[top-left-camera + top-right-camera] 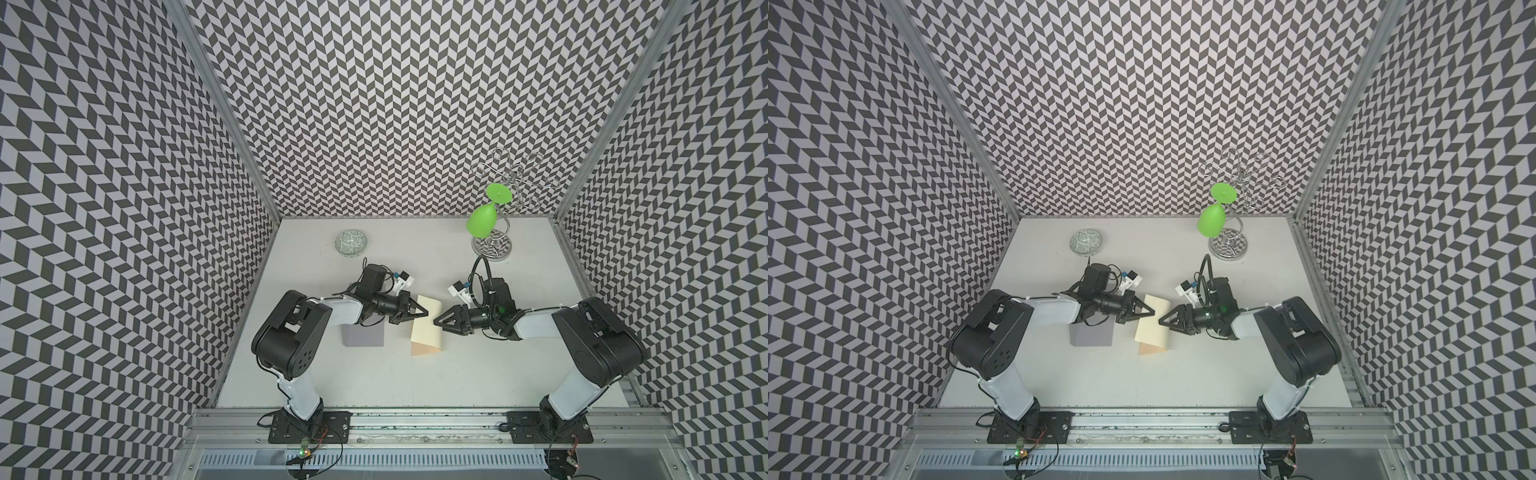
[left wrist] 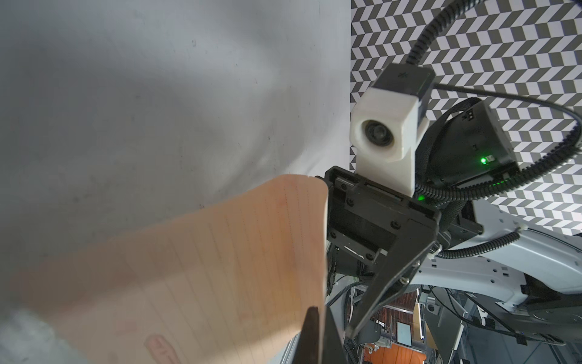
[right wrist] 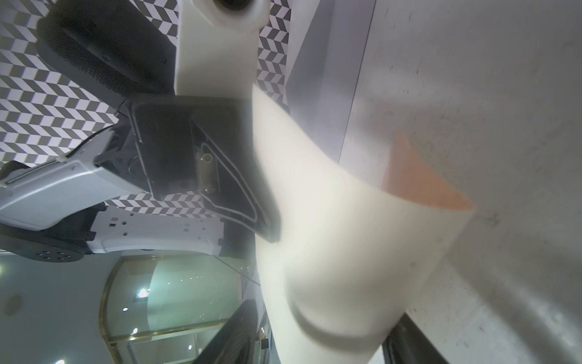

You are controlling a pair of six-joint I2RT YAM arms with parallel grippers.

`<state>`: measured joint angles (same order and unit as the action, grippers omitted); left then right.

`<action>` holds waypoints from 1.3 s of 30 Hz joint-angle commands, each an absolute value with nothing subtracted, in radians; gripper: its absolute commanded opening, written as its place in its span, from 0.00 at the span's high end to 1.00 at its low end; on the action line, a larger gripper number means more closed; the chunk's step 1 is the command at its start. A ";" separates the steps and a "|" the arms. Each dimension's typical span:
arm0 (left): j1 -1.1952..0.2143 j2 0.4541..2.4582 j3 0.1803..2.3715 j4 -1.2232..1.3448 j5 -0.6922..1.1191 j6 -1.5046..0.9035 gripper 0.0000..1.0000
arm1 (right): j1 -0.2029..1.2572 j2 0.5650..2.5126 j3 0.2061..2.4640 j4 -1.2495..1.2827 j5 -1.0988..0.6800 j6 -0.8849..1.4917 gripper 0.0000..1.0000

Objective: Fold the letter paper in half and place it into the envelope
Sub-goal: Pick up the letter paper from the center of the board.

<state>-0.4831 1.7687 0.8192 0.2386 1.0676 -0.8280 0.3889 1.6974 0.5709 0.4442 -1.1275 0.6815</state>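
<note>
Left gripper [image 1: 423, 312] pinches letter paper [image 1: 427, 330] — right gripper [image 1: 436, 322] opposite, envelope [image 1: 363, 336] beside.

left arm [image 1: 291, 336] up from its base, elbow bent, forearm reaching in toward the middle, wrist about level. left gripper [image 1: 424, 312] pinched closed on one edge of the letter paper [image 1: 426, 332]. right arm [image 1: 598, 345] mirrors it, forearm angled inward. right gripper [image 1: 435, 322] points at the left one, tips near each other, not touching. in the right wrist view its fingers [image 3: 233, 337] stand apart, with the sheet running between them.
</note>
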 commanded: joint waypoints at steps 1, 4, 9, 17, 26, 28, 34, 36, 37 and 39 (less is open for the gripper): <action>-0.479 1.768 0.819 0.236 1.081 -0.811 1.00 | 0.392 1.681 0.565 0.517 -1.147 0.692 0.38; -0.479 1.760 0.810 0.235 1.080 -0.808 1.00 | 0.391 1.678 0.562 0.566 -1.161 0.725 0.44; -0.473 1.743 0.805 0.233 1.085 -0.808 1.00 | 0.390 1.669 0.518 0.695 -1.195 0.806 0.54; -0.471 1.718 0.800 0.260 1.094 -0.832 1.00 | 0.388 1.626 0.500 0.660 -1.201 0.800 0.32; -0.487 1.714 0.801 0.278 1.094 -0.850 1.00 | 0.388 1.657 0.486 0.820 -1.213 0.900 0.51; -0.488 1.711 0.791 0.278 1.093 -0.847 1.00 | 0.388 1.646 0.485 0.822 -1.210 0.901 0.57; -0.488 1.707 0.790 0.246 1.086 -0.821 1.00 | 0.388 1.627 0.476 0.818 -1.207 0.900 0.72; -0.488 1.708 0.793 0.237 1.082 -0.815 1.00 | 0.388 1.623 0.476 0.812 -1.209 0.899 0.80; -0.487 1.709 0.795 0.235 1.081 -0.815 1.00 | 0.388 1.621 0.477 0.806 -1.208 0.897 0.83; -0.488 1.709 0.799 0.235 1.077 -0.814 1.00 | 0.388 1.618 0.484 0.773 -1.204 0.876 0.89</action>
<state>-0.4839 1.7386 0.7967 0.2485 1.0790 -0.8379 0.3885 1.6478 0.4858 0.7467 -1.2018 0.8867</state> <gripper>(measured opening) 0.045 0.127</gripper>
